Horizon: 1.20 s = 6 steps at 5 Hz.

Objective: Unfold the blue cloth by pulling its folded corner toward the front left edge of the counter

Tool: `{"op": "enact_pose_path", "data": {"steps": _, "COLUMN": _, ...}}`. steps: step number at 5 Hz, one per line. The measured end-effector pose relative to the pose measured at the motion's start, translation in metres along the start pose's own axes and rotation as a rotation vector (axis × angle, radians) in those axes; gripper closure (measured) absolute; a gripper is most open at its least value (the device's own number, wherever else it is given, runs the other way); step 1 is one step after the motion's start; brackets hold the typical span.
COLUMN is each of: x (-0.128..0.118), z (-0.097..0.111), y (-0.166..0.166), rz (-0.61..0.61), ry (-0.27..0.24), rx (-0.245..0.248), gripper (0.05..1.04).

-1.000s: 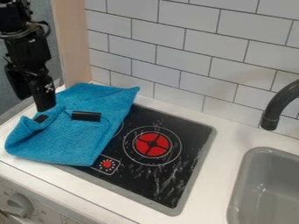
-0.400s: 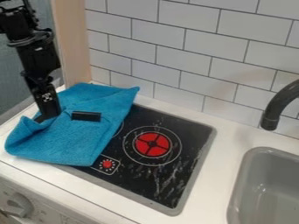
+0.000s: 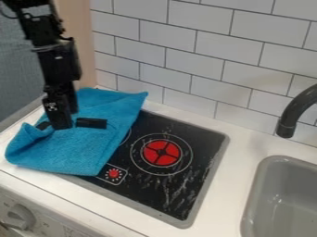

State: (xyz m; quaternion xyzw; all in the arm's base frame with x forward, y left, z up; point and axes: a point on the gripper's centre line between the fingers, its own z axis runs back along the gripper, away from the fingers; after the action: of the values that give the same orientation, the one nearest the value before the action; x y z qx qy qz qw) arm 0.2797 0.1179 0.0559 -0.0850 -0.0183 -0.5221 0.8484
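The black gripper (image 3: 61,118) hangs at the left over a blue cloth (image 3: 80,148), its lower end in front of the cloth's upper left part. Whether it touches the fabric I cannot tell. The cloth lies spread and partly folded over the left part of the black stove top (image 3: 158,190) and the counter beside it. A small black block (image 3: 91,122) lies on the cloth just right of the gripper's lower end. Another small dark piece (image 3: 43,125) shows at a fold just left of the gripper.
A grey sink (image 3: 285,199) is set into the white counter (image 3: 226,185) at the right, with a dark curved faucet (image 3: 294,111) above it. White wall tiles (image 3: 186,60) rise behind the stove. A knob (image 3: 22,216) sits on the front panel, lower left.
The gripper has moved right and lower, from the cloth's left side to close beside the black block. The cloth and both dark pieces have stayed where they were.
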Motion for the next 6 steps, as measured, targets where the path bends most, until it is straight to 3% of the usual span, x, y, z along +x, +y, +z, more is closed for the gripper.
{"op": "enact_pose_path", "data": {"steps": 3, "x": 0.036, "z": -0.014, "y": 0.006, "rz": -0.186, "ry": 0.061, "rx": 0.081, "gripper": 0.085}}
{"op": "enact_pose_path", "data": {"steps": 4, "x": 0.036, "z": -0.015, "y": 0.007, "rz": -0.175, "ry": 0.074, "rx": 0.086, "gripper": 0.150}}
{"op": "enact_pose_path", "data": {"steps": 6, "x": 0.033, "z": -0.020, "y": 0.012, "rz": -0.139, "ry": 0.088, "rx": 0.097, "gripper": 0.749}}
